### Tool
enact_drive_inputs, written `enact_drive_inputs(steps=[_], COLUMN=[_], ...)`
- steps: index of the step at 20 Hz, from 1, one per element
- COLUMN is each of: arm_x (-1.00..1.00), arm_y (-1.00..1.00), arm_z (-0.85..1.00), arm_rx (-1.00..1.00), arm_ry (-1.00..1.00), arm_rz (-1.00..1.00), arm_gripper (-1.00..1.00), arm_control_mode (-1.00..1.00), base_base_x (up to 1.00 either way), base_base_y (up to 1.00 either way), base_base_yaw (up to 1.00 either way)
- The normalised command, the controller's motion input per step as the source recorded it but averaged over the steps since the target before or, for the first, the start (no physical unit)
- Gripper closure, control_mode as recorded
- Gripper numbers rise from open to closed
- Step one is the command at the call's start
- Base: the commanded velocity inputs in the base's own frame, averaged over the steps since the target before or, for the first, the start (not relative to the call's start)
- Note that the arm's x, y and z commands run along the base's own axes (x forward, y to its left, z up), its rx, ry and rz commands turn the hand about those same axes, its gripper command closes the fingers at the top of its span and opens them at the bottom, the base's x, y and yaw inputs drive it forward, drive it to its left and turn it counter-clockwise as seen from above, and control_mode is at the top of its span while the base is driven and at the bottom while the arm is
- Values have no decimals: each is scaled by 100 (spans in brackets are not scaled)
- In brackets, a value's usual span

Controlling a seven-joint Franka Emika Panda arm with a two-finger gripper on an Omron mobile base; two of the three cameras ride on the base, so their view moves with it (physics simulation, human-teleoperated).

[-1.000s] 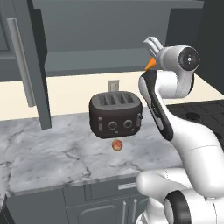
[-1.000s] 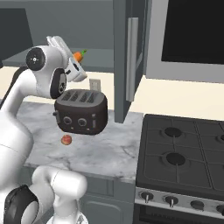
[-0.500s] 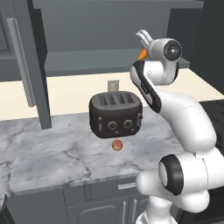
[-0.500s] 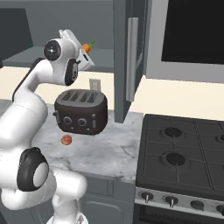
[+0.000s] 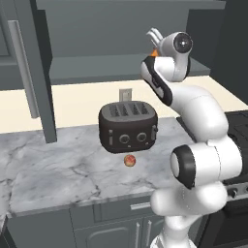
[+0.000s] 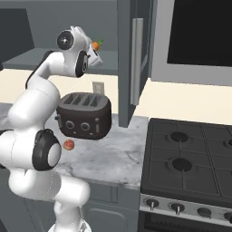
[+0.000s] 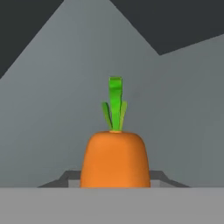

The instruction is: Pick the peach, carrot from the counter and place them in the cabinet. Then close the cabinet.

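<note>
My gripper is shut on the carrot, held high in front of the open cabinet's grey shelf. In the right base view the carrot sits at the gripper, its green top pointing toward the cabinet. The hand view shows the carrot close up between the fingers, with the grey cabinet inside behind it. The peach lies on the marble counter, just in front of the toaster; it also shows as the peach beside my arm.
A black toaster stands on the counter below the gripper. The cabinet's open door with a silver bar handle hangs at the left, and another door at the right. A black stovetop lies right of the counter.
The arm has swung up and toward the cabinet, carrying the carrot higher and closer to the shelf. The peach and toaster have stayed put.
</note>
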Motion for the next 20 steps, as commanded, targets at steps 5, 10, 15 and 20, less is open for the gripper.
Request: enact_drive_inputs(steps=[5, 10, 15, 20], arm_x=[64, 1, -13, -91], arm_y=[0, -15, -5, 0], arm_z=[-21, -1, -1, 2], arm_rx=[0, 0, 0, 2], arm_ry=[0, -14, -16, -17], arm_rz=[0, 1, 5, 10], arm_gripper=[-100, -100, -100, -100], arm_control_mode=[-100, -100, -100, -100], base_base_x=[0, 0, 0, 0], base_base_y=[0, 0, 0, 0], base_base_yaw=[0, 0, 0, 0])
